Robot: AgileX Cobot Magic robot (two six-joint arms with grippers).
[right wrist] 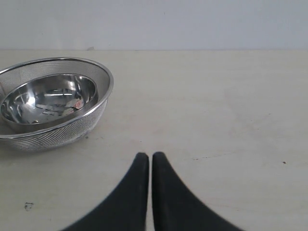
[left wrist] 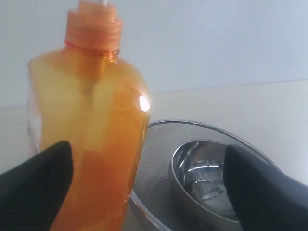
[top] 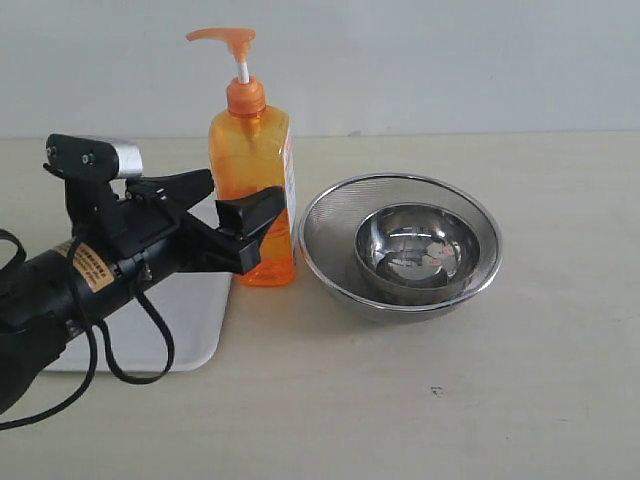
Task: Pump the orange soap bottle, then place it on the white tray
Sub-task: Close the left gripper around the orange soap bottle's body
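Note:
The orange soap bottle (top: 250, 140) stands upright on the table, just off the right edge of the white tray (top: 190, 320). Its orange pump head points left on a raised white stem. My left gripper (top: 246, 186) is open at the bottle's lower body, reaching in over the tray. In the left wrist view the bottle (left wrist: 91, 106) fills one side of the gap; one black finger (left wrist: 43, 183) overlaps its front, the other (left wrist: 260, 192) stands well off over the bowl. My right gripper (right wrist: 150, 156) is shut, empty, low over bare table.
A round steel mesh strainer (top: 330, 215) with a shiny steel bowl (top: 415, 250) inside sits right next to the bottle, on its right. The strainer (right wrist: 103, 103) also shows in the right wrist view. My left arm and its cable cover part of the tray.

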